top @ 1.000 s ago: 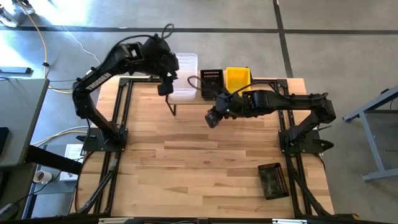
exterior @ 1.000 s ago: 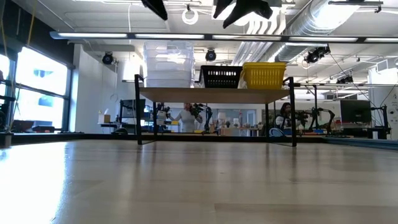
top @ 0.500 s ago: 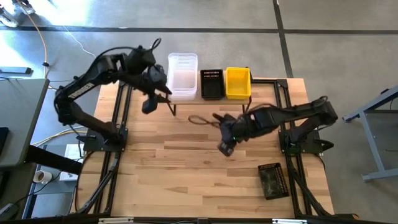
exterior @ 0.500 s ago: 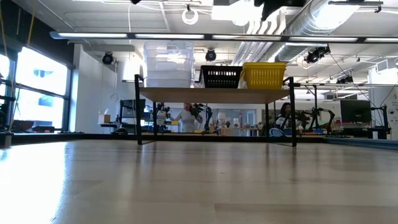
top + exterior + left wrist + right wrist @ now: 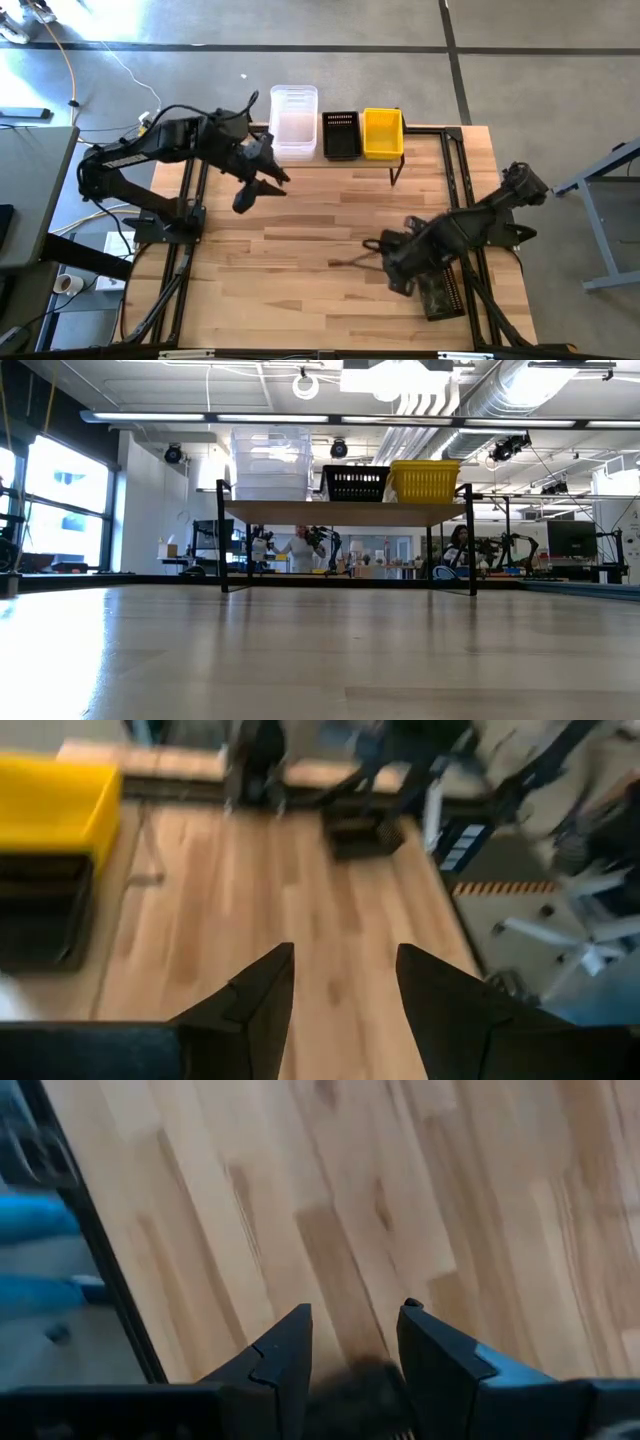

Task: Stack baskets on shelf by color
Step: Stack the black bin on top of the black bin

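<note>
Both my arms have pulled back from the shelf (image 5: 400,158) since a second ago. My right pincer (image 5: 398,280) now moves well above the worktop (image 5: 300,250), fingers spread and empty, just beside the lone black basket (image 5: 438,291) lying there. My left pincer (image 5: 245,198) hangs spread near the shelf's left end. On the shelf stand the clear baskets (image 5: 294,123), a black one (image 5: 340,134) and a yellow one (image 5: 382,132).

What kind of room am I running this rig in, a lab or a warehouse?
It looks like a robotics lab or open workshop. The low view shows exposed ceiling ducts and strip lights, more robot arms on benches behind the shelf, and a person seated at a workstation.
</note>
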`<state>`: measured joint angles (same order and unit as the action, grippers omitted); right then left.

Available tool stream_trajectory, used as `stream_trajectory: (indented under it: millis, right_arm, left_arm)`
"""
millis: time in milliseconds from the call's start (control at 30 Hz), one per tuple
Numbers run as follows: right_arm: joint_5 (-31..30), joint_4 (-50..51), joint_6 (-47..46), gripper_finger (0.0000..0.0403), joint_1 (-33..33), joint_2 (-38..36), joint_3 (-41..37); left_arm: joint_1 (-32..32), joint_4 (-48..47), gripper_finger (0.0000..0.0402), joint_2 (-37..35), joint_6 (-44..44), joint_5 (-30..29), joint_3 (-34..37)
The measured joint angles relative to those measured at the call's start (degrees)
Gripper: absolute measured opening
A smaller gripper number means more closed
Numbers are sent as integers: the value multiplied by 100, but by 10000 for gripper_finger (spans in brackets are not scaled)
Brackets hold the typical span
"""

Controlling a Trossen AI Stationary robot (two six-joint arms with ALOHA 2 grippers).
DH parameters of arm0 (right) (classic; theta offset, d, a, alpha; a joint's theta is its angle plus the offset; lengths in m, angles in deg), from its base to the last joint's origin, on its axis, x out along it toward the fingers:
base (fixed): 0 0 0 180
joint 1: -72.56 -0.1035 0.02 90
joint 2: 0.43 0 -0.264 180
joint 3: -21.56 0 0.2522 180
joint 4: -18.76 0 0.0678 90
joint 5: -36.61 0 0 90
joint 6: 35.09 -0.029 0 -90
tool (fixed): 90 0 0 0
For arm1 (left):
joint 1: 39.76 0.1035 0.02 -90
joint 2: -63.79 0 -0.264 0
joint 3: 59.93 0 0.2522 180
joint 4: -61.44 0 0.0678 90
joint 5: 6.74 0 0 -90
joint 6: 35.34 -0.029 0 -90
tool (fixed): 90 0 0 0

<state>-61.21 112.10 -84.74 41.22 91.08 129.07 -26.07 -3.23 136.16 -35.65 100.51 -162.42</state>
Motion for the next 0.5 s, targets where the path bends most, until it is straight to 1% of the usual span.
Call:
stream_trajectory:
  millis: [100,200,333,500]
  right_arm:
    - [168,163,-137,133,-375,2,-238]
    - [516,116,-206,133,-780,2,-534]
    - [878,-174,-256,133,-1347,2,-838]
    - [968,-528,-262,133,-1971,4,-1071]
  left_arm:
    - [-281,630,167,2,295,-86,88]
    - [-543,981,167,3,577,-559,137]
    - [-810,1097,167,4,906,-1191,166]
    - [-1076,1092,167,4,1383,-1661,166]
